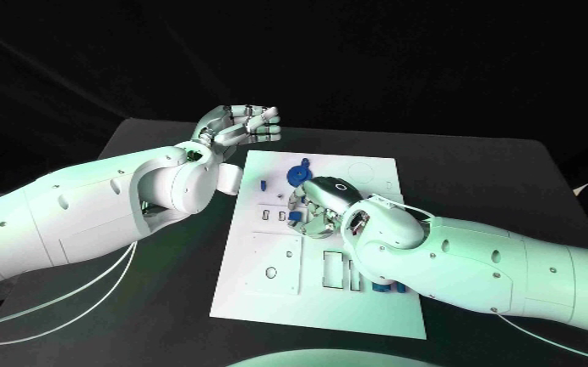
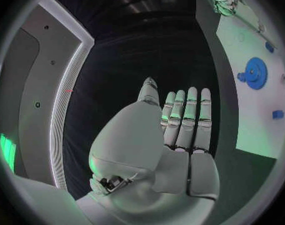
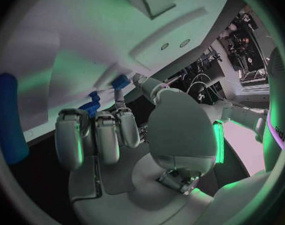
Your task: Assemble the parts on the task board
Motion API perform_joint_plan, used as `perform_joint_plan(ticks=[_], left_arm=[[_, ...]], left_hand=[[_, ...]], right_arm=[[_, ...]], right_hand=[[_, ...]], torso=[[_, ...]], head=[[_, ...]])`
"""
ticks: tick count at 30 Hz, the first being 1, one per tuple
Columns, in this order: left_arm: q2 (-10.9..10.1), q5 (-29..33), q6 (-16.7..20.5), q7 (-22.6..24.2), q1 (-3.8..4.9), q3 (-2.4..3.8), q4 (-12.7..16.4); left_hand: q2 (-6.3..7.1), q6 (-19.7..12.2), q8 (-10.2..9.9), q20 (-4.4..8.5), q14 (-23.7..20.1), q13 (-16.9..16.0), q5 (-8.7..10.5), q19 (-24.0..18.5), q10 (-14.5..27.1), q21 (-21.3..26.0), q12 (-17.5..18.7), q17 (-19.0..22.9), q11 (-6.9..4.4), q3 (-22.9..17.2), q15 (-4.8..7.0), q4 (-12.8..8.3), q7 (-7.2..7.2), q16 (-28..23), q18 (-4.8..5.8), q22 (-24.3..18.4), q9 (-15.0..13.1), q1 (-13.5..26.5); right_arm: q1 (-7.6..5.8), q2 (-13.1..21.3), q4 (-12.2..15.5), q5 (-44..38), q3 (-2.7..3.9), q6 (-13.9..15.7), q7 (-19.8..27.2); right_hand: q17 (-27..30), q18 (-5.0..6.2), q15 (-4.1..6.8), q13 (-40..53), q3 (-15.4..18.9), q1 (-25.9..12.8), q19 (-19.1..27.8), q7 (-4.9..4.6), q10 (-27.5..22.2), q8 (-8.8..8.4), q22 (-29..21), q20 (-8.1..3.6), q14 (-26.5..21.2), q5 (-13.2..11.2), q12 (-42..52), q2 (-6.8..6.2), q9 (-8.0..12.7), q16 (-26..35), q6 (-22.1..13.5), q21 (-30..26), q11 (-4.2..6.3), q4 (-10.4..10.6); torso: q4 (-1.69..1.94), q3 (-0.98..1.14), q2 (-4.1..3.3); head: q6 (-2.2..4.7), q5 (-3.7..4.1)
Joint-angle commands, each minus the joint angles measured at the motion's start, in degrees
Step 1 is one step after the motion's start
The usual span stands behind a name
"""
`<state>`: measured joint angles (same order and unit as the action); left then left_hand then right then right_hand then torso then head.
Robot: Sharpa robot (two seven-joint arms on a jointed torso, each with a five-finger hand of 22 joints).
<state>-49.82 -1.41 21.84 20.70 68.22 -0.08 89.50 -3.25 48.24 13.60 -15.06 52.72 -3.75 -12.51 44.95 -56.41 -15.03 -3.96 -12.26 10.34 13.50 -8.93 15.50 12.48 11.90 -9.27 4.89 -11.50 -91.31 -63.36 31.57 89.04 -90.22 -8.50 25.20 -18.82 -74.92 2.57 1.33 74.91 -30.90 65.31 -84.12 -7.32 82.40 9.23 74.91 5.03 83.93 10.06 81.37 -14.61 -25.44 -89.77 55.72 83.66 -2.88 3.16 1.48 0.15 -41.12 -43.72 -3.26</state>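
One white task board [image 1: 276, 286] is seen in the centre of the head view, lying on the black table [image 1: 490, 172]. Two hands are shown. The left hand [image 1: 243, 125] is raised at the upper left of centre, beyond the board's top-left corner, its fingers nearly straight with nothing held. The right hand [image 1: 319, 210] is held low over the middle of the board, fingers bent down; whether a part is gripped cannot be told. One blue gear [image 1: 299, 175] sits just above it, near the board's top edge. Several small blue parts [image 1: 390, 287] are seen beside the right forearm, uncountable.
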Motion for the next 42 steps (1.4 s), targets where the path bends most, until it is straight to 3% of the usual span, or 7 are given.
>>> perform_joint_plan(ticks=[1, 5, 7, 13, 18, 29, 42], left_arm=[[0.0, 0.1, -1.0, 0.3, 0.05, 0.04, 0.2], [0.0, 0.1, -1.0, 0.3, 0.05, 0.04, 0.1], [0.0, 0.1, -1.0, 0.3, 0.05, 0.04, 0.1], [0.0, 0.1, -1.0, 0.3, 0.05, 0.04, 0.1], [-0.1, 0.1, -1.1, 0.3, 0.05, 0.03, 0.1], [-0.4, 0.1, -1.1, 0.3, 0.04, 0.01, 0.1], [-0.5, 0.1, -1.1, 0.3, 0.03, -0.02, 0.2]], left_hand=[[-0.41, -0.2, -0.3, -0.05, -0.2, -0.1, 0.34, 0.3, 0.2, 0.2, 0.2, -0.1, -0.23, 0.3, 0.10, 0.0, -0.03, -0.3, -1.14, -0.1, -0.1, -0.1], [-0.41, -0.2, -0.3, -0.05, -0.2, -0.1, 0.34, 0.3, 0.2, 0.2, 0.2, -0.1, -0.23, 0.3, 0.10, 0.0, -0.03, -0.3, -1.14, -0.1, -0.1, -0.1], [-0.41, -0.2, -0.3, -0.05, -0.2, -0.1, 0.34, 0.3, 0.2, 0.2, 0.2, -0.1, -0.23, 0.3, 0.10, 0.0, -0.03, -0.3, -1.14, -0.1, -0.1, -0.1], [-0.41, -0.2, -0.3, -0.05, -0.2, -0.1, 0.34, 0.3, 0.2, 0.2, 0.2, -0.1, -0.23, 0.3, 0.10, 0.0, -0.03, -0.3, -1.14, -0.1, -0.1, -0.1], [-0.53, -0.2, -0.4, -0.05, -0.2, -0.1, 0.33, 0.3, 0.2, 0.3, 0.3, -0.2, -0.27, 0.6, 0.10, 0.0, -0.06, -0.5, -1.13, -0.2, -0.2, -0.1], [-0.53, -0.2, -0.4, -0.05, -0.2, -0.1, 0.33, 0.3, 0.2, 0.3, 0.3, -0.2, -0.27, 0.6, 0.10, 0.0, -0.06, -0.5, -1.13, -0.2, -0.2, -0.1], [-0.53, -0.2, -0.4, -0.05, -0.2, -0.1, 0.34, 0.4, 0.3, 0.4, 0.3, -0.2, -0.29, 0.7, 0.10, 0.0, -0.08, -0.6, -1.13, -0.2, -0.2, -0.1]], right_arm=[[0.05, 0.0, 0.2, -0.8, -0.01, 0.2, 0.3], [0.05, 0.1, 0.3, -0.9, -0.01, 1.0, 0.4], [0.05, 0.1, 0.3, -1.1, -0.01, 1.3, 0.3], [0.05, 0.9, 1.1, -2.1, 0.00, 2.4, 0.0], [0.04, 2.0, 2.6, -3.0, 0.01, 3.0, -0.3], [0.04, 3.6, 3.9, -3.7, 0.02, 2.4, -0.9], [0.04, 3.5, 2.8, -3.7, 0.01, 0.9, -0.7]], right_hand=[[-15.1, -0.80, -0.28, 5.7, 0.1, 1.1, -1.5, 0.31, 0.2, 0.53, 11.3, 0.27, 6.1, -0.1, 0.4, 0.99, -0.1, -0.2, 1.1, 0.1, 0.30, 0.0], [-15.1, -0.97, 0.33, 6.6, -1.1, 2.6, -2.0, 1.19, 1.0, 1.73, 11.7, -0.19, 6.1, 0.1, 1.2, 2.80, -0.6, -0.2, 3.5, 0.7, 1.05, -0.4], [-15.1, -0.99, 0.42, 6.6, -1.3, 2.8, -2.0, 1.26, 1.0, 1.79, 11.8, -0.29, 6.1, 0.0, 1.2, 2.95, -0.6, -0.2, 3.6, 0.8, 1.14, -0.5], [-15.1, -0.92, 0.21, 6.0, 0.5, 1.2, -1.8, 0.73, 0.5, 0.85, 11.7, -0.32, 6.1, -1.1, 0.6, 0.63, -0.3, -0.2, 2.0, 0.4, 0.74, 0.1], [-15.1, -0.87, -0.09, 5.5, 2.4, 0.7, -1.7, 0.37, 0.1, 0.12, 11.6, -0.06, 6.1, -2.2, 0.1, -0.14, 0.0, -0.2, 0.8, 0.2, 0.40, 0.9], [-15.1, -0.80, -0.44, 4.8, 4.6, 1.1, -1.6, -0.05, -0.6, -0.71, 11.5, 0.27, 6.1, -3.2, -0.6, -0.40, 0.5, -0.2, -0.8, -0.2, 0.00, 1.8], [-15.1, -0.90, -0.53, 5.1, 4.1, 4.0, -1.9, -0.12, -0.4, -0.62, 11.8, 0.42, 6.1, -1.4, -0.3, 0.52, 0.6, -0.2, -0.5, 0.2, -0.04, 1.3]], torso=[[0.00, 0.01, -0.03], [0.04, 0.00, -0.02], [0.05, 0.00, -0.01], [0.02, 0.02, 0.00], [-0.03, 0.02, 0.01], [-0.02, 0.00, 0.02], [0.13, -0.03, -0.05]], head=[[0.01, 0.01], [0.05, 0.01], [0.03, 0.01], [0.12, -0.08], [0.07, -0.15], [-0.07, -0.06], [-0.18, -0.01]])
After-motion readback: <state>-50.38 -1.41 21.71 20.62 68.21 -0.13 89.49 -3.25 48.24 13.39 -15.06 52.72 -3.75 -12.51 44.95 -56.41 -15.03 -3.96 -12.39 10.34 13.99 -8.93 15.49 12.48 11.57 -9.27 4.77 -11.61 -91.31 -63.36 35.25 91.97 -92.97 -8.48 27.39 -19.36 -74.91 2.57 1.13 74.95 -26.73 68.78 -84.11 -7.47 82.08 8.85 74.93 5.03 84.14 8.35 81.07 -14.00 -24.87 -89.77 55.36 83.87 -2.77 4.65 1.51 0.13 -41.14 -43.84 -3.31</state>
